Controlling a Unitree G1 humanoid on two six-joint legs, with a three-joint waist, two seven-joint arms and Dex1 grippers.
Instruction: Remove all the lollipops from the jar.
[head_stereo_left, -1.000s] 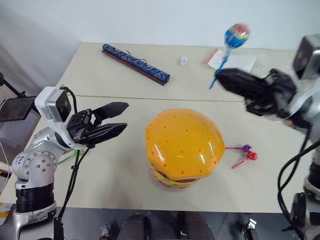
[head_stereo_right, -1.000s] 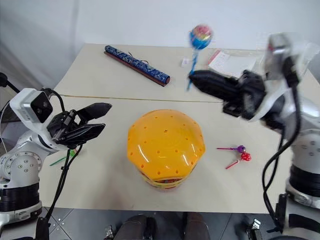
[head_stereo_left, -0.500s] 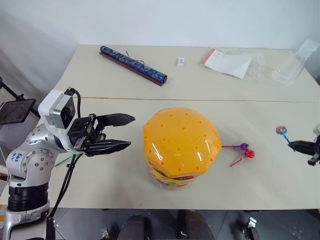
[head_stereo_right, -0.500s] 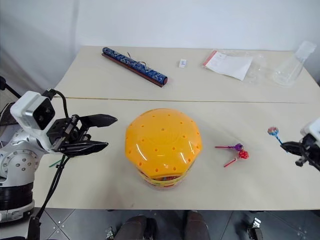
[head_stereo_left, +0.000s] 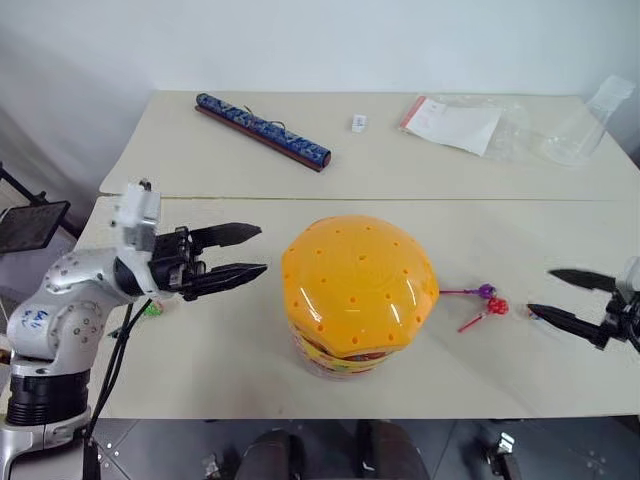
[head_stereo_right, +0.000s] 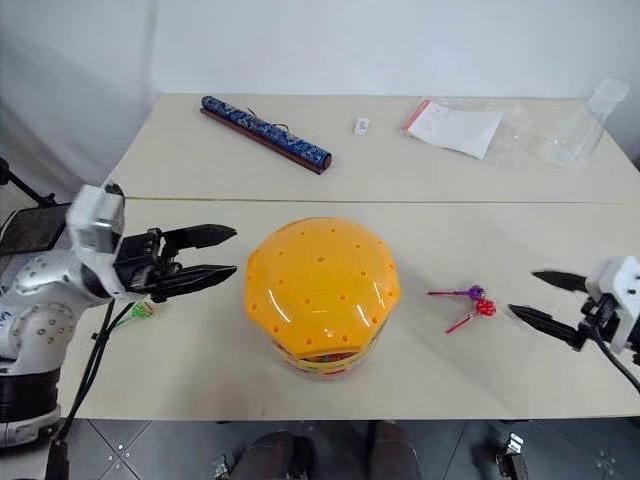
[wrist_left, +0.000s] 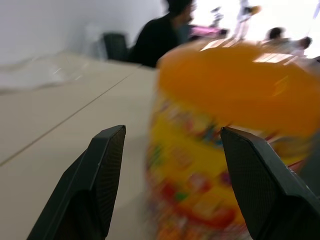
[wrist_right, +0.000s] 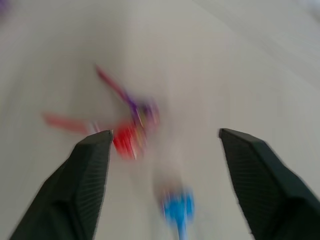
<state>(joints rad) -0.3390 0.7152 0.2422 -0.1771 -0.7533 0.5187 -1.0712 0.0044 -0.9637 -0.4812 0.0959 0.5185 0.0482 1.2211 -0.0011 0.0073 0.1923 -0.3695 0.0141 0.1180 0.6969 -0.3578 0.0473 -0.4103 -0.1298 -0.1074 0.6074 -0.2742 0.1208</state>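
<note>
The jar (head_stereo_left: 358, 290), an orange dome lid with small holes on a clear tub of colourful contents, stands in the middle of the table. My left gripper (head_stereo_left: 255, 250) is open and empty, level, pointing at the jar's left side from a short gap; the jar (wrist_left: 235, 85) looms just past it (wrist_left: 172, 131). My right gripper (head_stereo_left: 542, 292) is open, low over the table at the right. A blue lollipop (wrist_right: 177, 209) lies loose between its fingers. A purple lollipop (head_stereo_left: 487, 292) and a red lollipop (head_stereo_left: 497, 306) lie just beyond. A green lollipop (head_stereo_right: 140, 310) lies under my left arm.
A long dark blue patterned tube (head_stereo_left: 262, 130) lies at the back left. A small white piece (head_stereo_left: 358, 122), a paper in a clear bag (head_stereo_left: 455, 120) and crumpled clear plastic (head_stereo_left: 585, 125) lie along the back right. A person (wrist_left: 160, 40) sits far behind the table.
My right arm swung down from high over the table to its right side, then opened and let go of the blue lollipop. My left gripper sank a little and edged towards the jar.
</note>
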